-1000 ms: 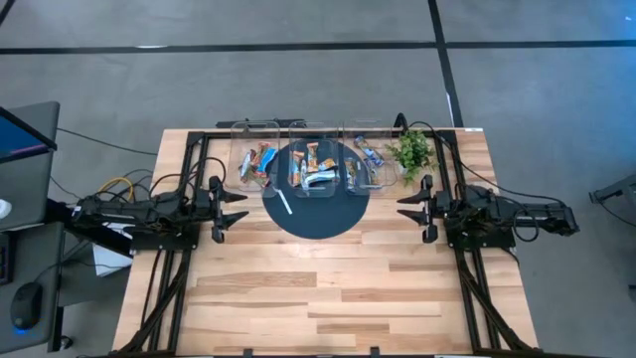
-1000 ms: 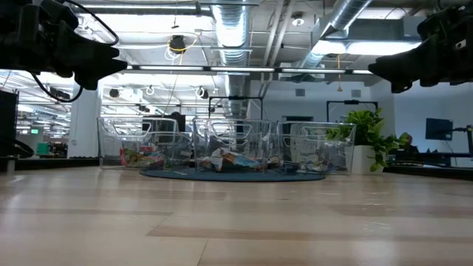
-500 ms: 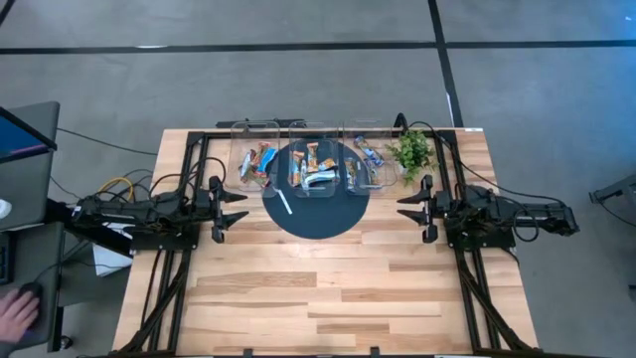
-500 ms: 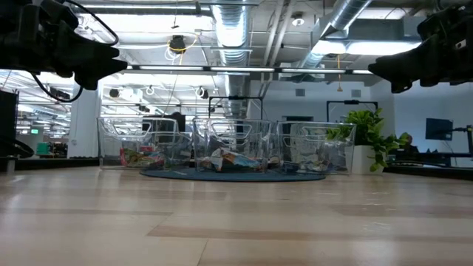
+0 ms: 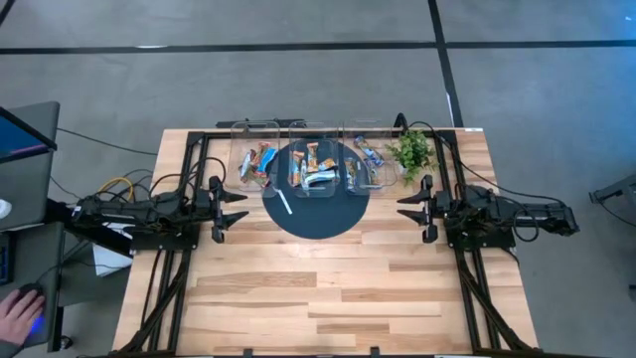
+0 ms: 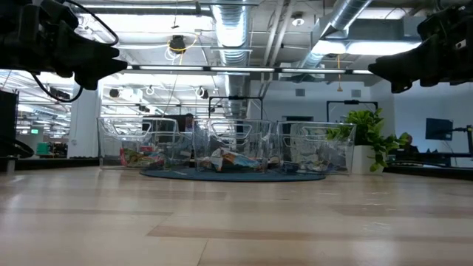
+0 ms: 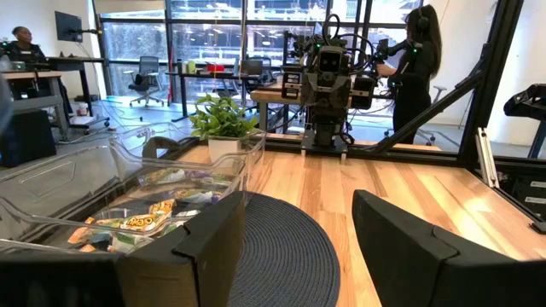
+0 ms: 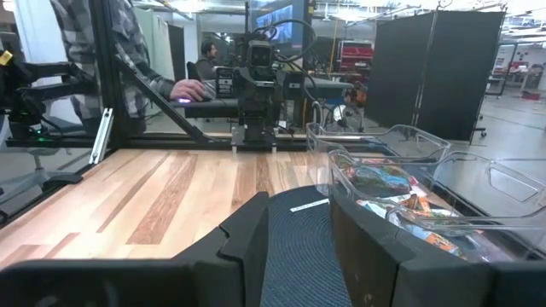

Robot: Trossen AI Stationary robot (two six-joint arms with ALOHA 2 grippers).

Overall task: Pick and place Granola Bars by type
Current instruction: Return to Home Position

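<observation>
Wrapper print too small to read in any view. Granola Bars (image 5: 312,161) lie in 3 clear bins in a row, upper ctr of high view, at far edge of worktop (image 5: 328,288). Left bin (image 5: 254,125): mostly orange-red wrappers. Middle bin (image 5: 314,127): tan/orange ones plus a pale one. Right bin (image 5: 366,126): blue-white. All shiny, flat, oblong, jumbled.

Middle bin stands on the upper part of a dark round mat (image 5: 318,217). Thin white stick (image 5: 284,202) lies on the mat's left part. Plant (image 5: 411,151) is just right of right bin.

Left gripper (image 5: 237,209) is at mid-left, fingers (image 7: 205,247) spread, nothing between them. Right gripper (image 5: 407,207) is at mid-right, fingers (image 8: 247,230) spread too, nothing between them. Both are well apart from the bins.

A person's hand (image 5: 15,313) is in the lower-left corner, off the worktop.
</observation>
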